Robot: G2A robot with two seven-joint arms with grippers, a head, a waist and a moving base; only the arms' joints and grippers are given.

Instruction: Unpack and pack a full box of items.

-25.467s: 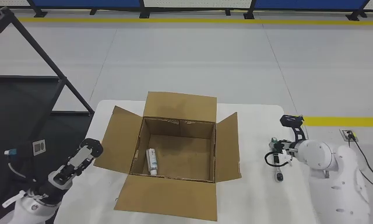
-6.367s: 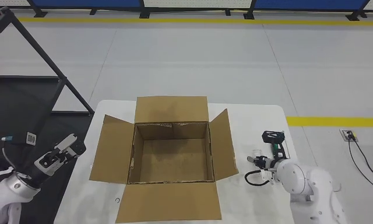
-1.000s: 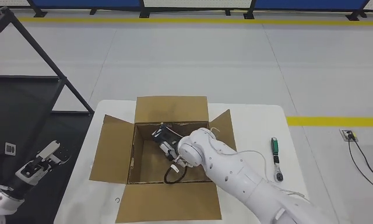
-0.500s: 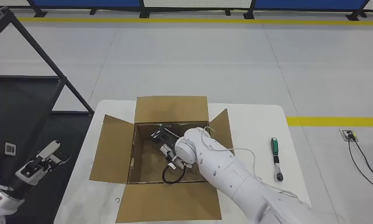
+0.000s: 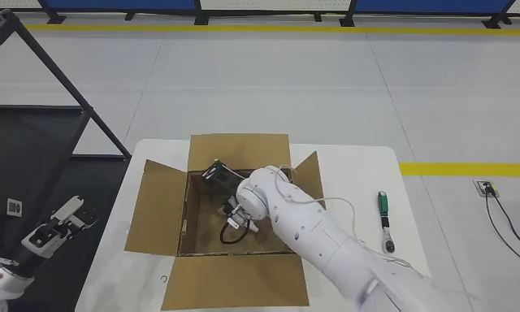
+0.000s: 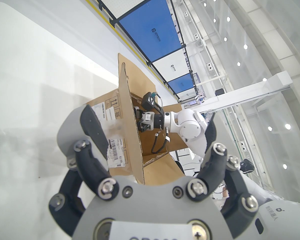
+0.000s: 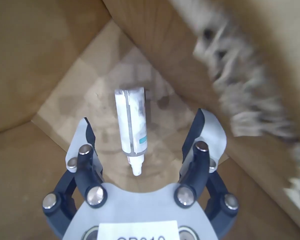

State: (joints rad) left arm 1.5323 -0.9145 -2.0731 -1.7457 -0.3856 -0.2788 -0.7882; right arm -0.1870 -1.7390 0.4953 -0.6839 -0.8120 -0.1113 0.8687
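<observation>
While the box (image 7: 40, 51) holds it, tube (image 7: 131, 123) looks white.

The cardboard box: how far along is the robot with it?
Done: the box stands open, a white tube inside. In hand: the right gripper is down in the box, fingers open either side of the tube, gripping nothing. Left: a green-handled tool lies on the table outside the box; the left gripper is open, off to the side.
</observation>
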